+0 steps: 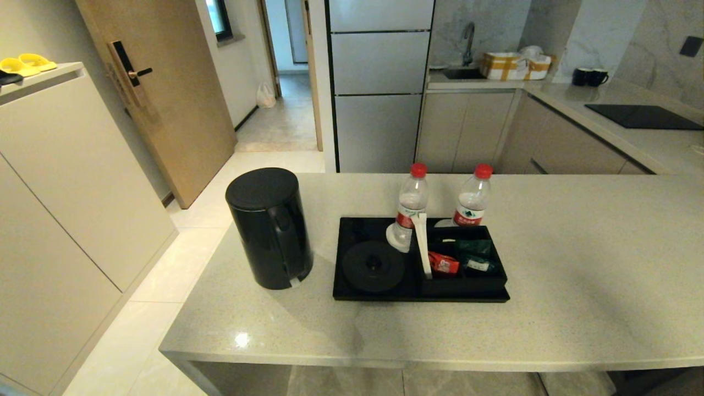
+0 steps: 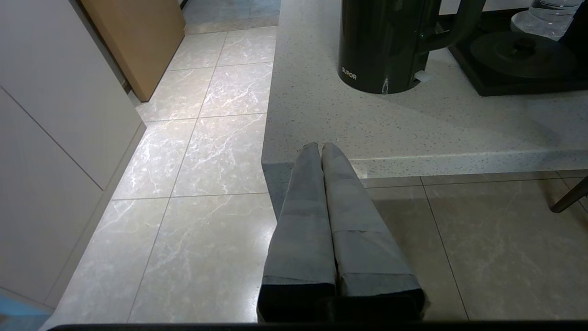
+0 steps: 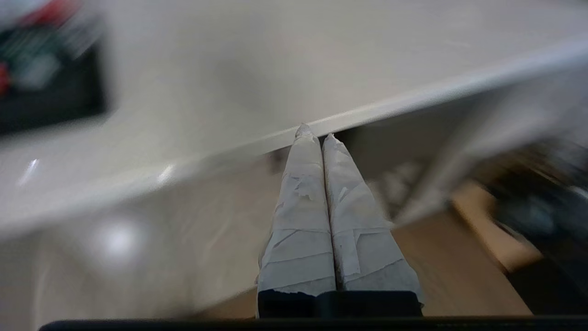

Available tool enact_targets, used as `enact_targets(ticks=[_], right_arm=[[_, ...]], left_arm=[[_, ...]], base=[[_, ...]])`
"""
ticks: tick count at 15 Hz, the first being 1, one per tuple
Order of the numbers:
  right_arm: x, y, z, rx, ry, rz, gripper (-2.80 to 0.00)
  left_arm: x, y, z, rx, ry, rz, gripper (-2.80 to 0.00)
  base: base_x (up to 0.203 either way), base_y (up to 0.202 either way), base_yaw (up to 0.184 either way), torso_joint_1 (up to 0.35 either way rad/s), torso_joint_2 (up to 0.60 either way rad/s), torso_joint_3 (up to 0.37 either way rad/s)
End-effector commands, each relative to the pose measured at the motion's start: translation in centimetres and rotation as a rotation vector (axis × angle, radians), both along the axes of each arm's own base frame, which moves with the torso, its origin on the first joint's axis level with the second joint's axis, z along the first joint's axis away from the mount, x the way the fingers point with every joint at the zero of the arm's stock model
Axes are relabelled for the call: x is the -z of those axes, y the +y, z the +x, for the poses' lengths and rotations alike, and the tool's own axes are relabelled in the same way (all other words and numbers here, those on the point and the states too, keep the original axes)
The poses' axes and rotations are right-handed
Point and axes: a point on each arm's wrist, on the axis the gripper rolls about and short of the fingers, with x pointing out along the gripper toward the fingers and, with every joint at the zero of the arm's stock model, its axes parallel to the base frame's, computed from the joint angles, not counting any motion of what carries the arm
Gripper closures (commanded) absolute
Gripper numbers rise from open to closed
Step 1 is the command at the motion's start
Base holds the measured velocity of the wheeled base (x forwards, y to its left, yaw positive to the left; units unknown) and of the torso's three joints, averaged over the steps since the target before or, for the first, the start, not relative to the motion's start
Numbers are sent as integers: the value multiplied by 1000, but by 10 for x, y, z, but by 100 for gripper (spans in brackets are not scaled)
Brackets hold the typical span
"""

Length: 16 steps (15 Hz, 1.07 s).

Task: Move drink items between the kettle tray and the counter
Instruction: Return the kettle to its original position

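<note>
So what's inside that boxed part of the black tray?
The compartment in the tray holds a red sachet and green sachets. Its near wall hides the floor closest to the camera, so anything there can't be seen.

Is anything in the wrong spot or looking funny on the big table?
Yes. The kettle stands on the counter beside the tray, so its round base sits bare. Both water bottles stand on the tray. Nothing looks spilled or broken.

Mugs (image 1: 589,76), hob (image 1: 643,116), sachets (image 1: 443,263).
</note>
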Motion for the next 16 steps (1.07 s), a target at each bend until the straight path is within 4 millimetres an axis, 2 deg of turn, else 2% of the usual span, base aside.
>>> enact_targets(ticks=[1, 4, 5, 8, 16], right_arm=[[39, 2, 28, -117, -13, -55, 0], [50, 8, 47, -387, -199, -147, 0], [54, 9, 49, -442, -202, -110, 0], [61, 9, 49, -437, -161, -15, 0], [61, 9, 49, -435, -168, -14, 0]], left_arm=[[0, 0, 0, 0, 0, 0, 0], [0, 0, 0, 1, 0, 2, 0], [0, 0, 0, 0, 0, 0, 0], [0, 0, 0, 0, 0, 0, 0], [0, 0, 0, 0, 0, 1, 0]], base=[[0, 0, 0, 0, 0, 0], [0, 0, 0, 0, 0, 0], [0, 0, 0, 0, 0, 0], [0, 0, 0, 0, 0, 0], [0, 0, 0, 0, 0, 0]])
